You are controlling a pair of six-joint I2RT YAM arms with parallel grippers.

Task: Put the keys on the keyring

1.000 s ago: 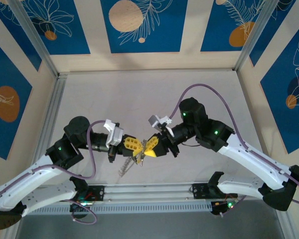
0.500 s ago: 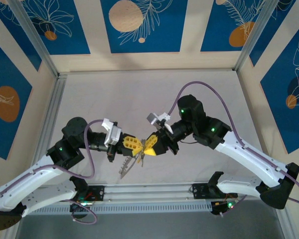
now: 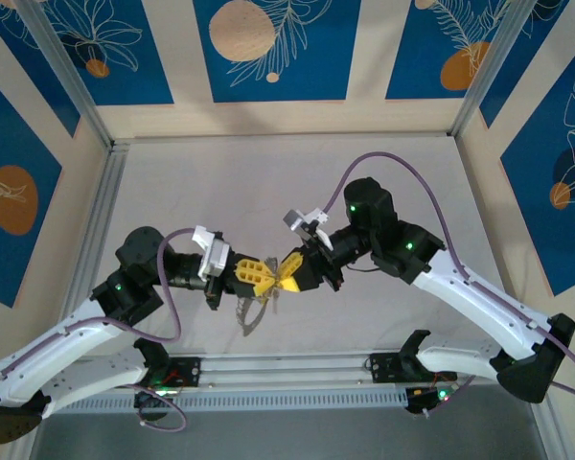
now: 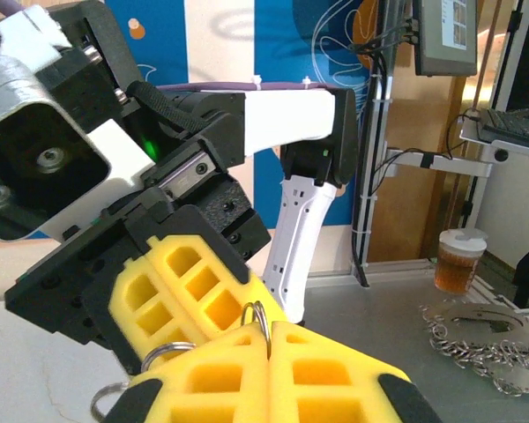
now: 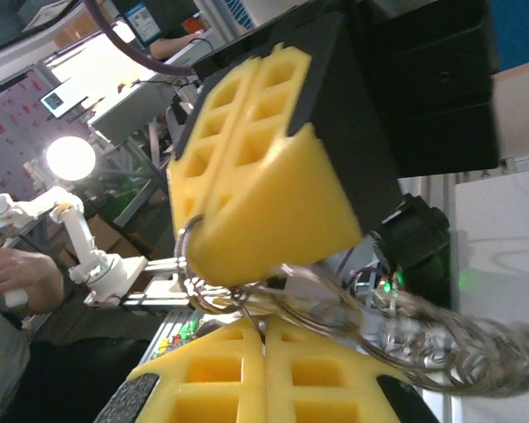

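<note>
Top external: pale bench [image 3: 268, 182], blue leaf-print wall panels [image 3: 268, 48] behind.
Left claw [image 3: 266, 279]: pressed together, pinching the keyring [image 4: 257, 319], which dangles mid-bench.
Right claw [image 3: 284, 275]: pressed together too, nose to nose with left claw.

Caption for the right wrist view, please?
Shut on the keyring, the right gripper and left gripper meet tip to tip.

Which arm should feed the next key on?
Right, probably: left end effector is shut on the keyring, anchoring it; right end effector, shut beside it, seems freer to grab the dangling keys.
</note>
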